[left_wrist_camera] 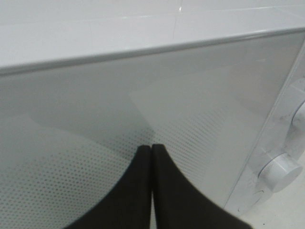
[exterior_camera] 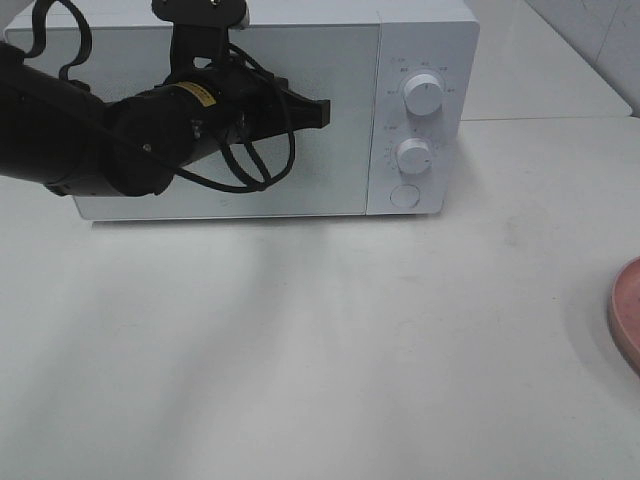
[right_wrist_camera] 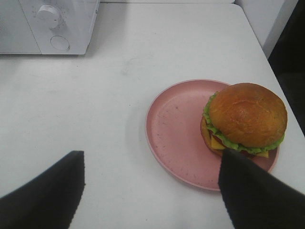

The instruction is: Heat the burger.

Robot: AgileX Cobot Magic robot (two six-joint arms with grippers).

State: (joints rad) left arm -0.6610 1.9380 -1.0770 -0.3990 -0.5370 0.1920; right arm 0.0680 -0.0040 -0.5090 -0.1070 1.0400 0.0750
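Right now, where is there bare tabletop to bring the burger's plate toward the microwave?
The table is bare from the microwave front out to the pink plate at the right edge. On the plate, the half away from the burger is free. It is crowded at the microwave door, where the shut left gripper sits.

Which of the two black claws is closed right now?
The left end effector, up against the microwave door; its fingers touch. The right end effector stands wide open above the burger.
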